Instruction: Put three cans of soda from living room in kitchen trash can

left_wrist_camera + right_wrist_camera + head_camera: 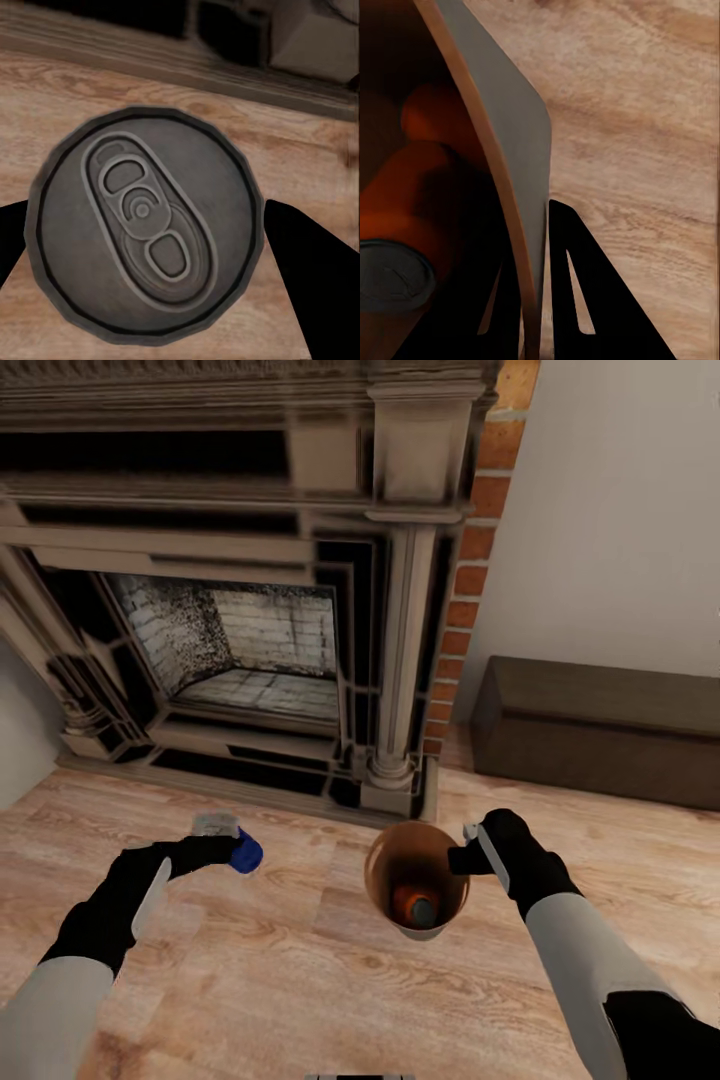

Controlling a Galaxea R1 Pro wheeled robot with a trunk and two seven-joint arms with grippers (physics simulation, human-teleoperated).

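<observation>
A: Room?
B: Light wood plank floor (300, 960) w/ brick fireplace (250, 640) ahead.
A: Pincers?
B: Left gripper (232, 850) clamping soda can (142, 225) near hearth. Right gripper (462, 857) pinching trash can (417, 880) rim; another can (394, 274) inside.

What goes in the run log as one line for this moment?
left gripper: shut on blue soda can | right gripper: shut on copper-lined bucket rim | orange can inside

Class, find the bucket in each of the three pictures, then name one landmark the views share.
Head view: bucket at lower centre, right pincer on its rim.
Left wrist view: no bucket.
Right wrist view: its wall fills the left side.
Shared landmark: wood floor.
</observation>
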